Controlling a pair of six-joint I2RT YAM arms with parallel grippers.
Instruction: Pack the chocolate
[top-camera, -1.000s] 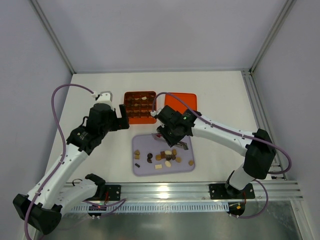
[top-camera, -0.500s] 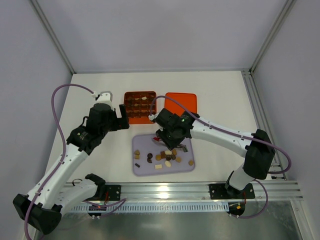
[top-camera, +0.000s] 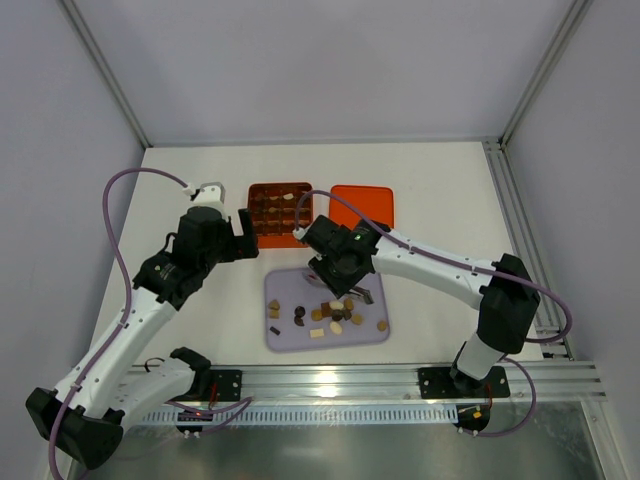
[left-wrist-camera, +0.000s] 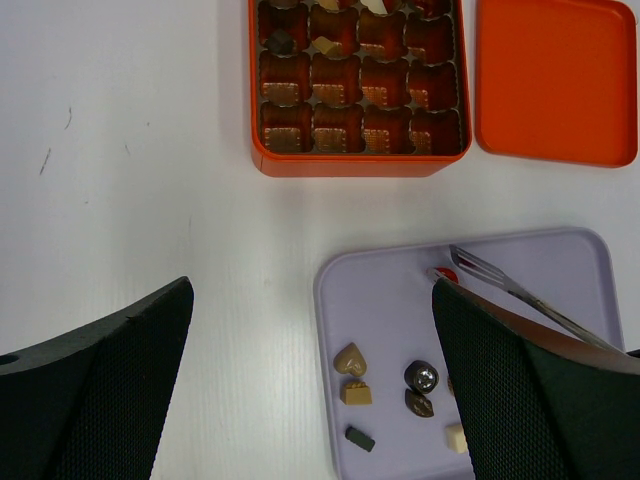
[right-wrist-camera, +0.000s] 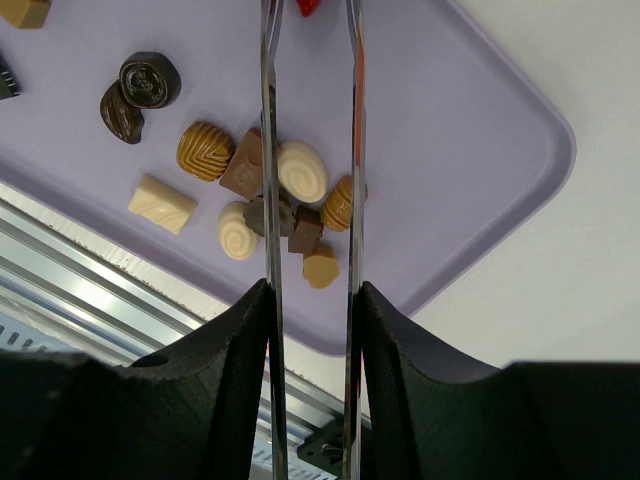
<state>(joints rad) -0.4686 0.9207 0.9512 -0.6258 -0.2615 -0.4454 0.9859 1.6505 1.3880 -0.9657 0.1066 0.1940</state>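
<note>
Steel tweezers (right-wrist-camera: 269, 150) are clamped in the right gripper (right-wrist-camera: 312, 300), with the red chocolate (right-wrist-camera: 309, 5) between their blades on the lilac tray (right-wrist-camera: 480, 120) and the other pieces (right-wrist-camera: 300, 170) loose nearby. Pinch gently, lift straight, then aim for an empty cell in the orange box (left-wrist-camera: 355, 166). The left gripper (left-wrist-camera: 312, 290) hangs wide apart over the white tabletop (left-wrist-camera: 130, 150), with pale walls (top-camera: 330, 70) all round.

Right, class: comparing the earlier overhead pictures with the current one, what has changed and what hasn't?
The right gripper, shut on the tweezers, has shifted slightly left over the lilac tray, toward the orange box. No pick-up or release is visible. The left gripper stays open and parked; the loose chocolates, box and lid have not moved.
</note>
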